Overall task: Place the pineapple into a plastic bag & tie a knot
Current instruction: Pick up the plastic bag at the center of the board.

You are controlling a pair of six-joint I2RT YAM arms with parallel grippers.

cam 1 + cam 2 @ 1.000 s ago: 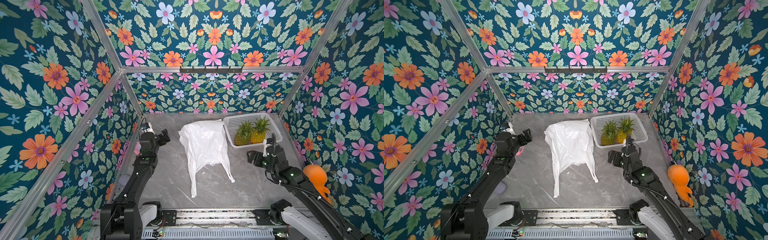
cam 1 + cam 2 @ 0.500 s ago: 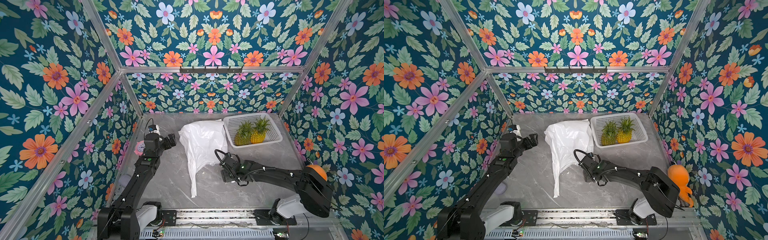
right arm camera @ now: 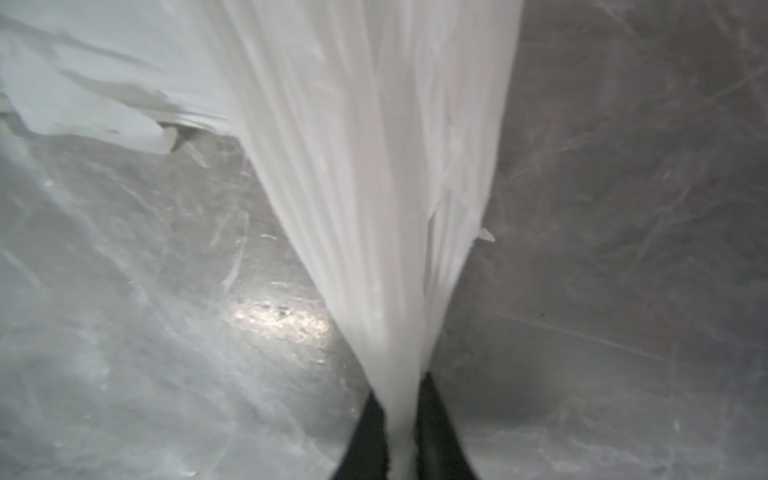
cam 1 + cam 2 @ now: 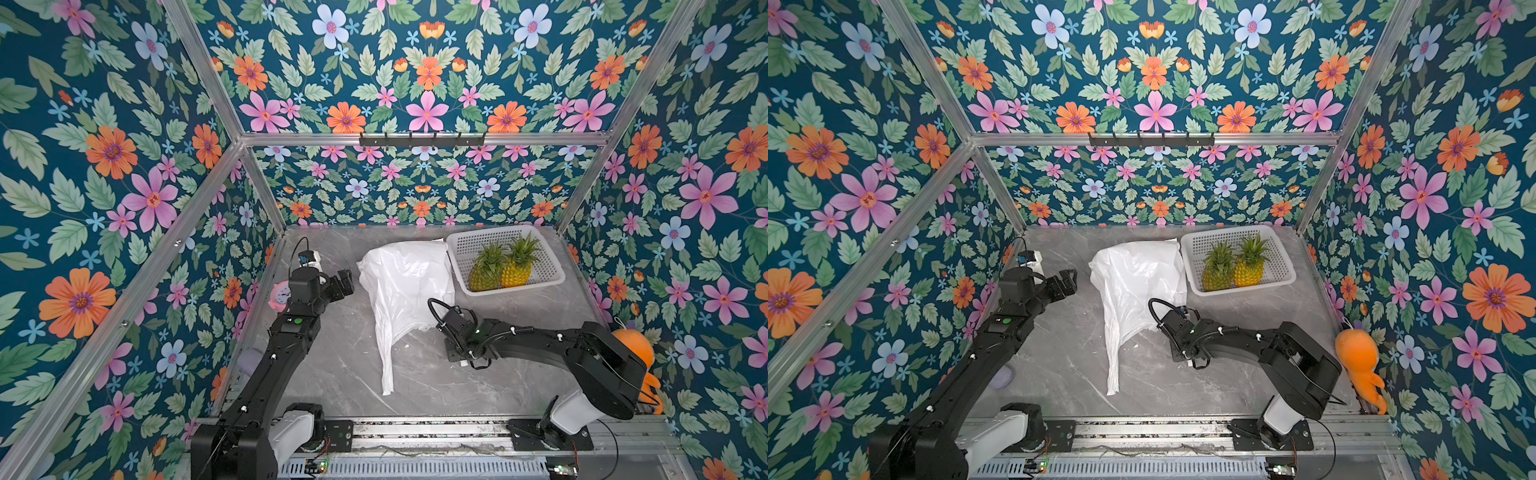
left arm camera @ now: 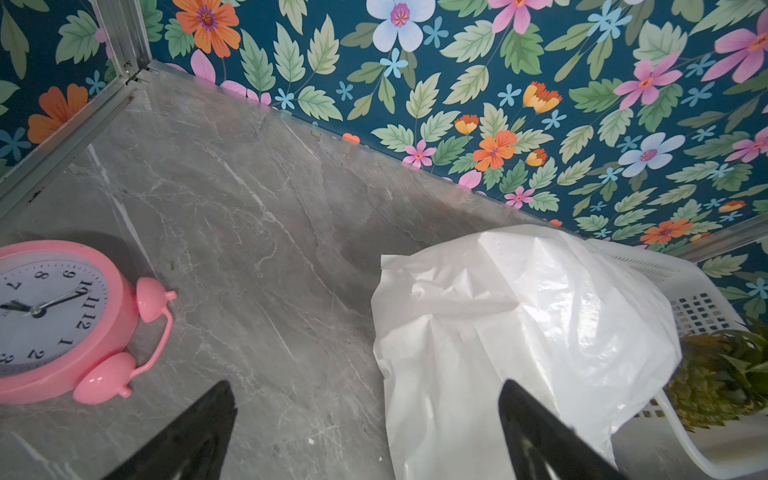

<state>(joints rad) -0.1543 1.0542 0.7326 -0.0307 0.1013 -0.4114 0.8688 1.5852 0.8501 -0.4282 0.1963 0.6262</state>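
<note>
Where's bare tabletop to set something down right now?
Bare marble: back-left, between the pink clock and the plastic bag; front, between the left arm and the bag's loose strap; front-right, between that strap and the right arm. Crowded: back-right, where bag, basket with pineapples and the right gripper pinching the other strap sit close.

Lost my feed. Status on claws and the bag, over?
Right claw shut on plastic bag, at a handle strap. Left claw open, empty, apart from bag. Pineapples in basket, not bagged. Pink clock aside, not in the way.
</note>
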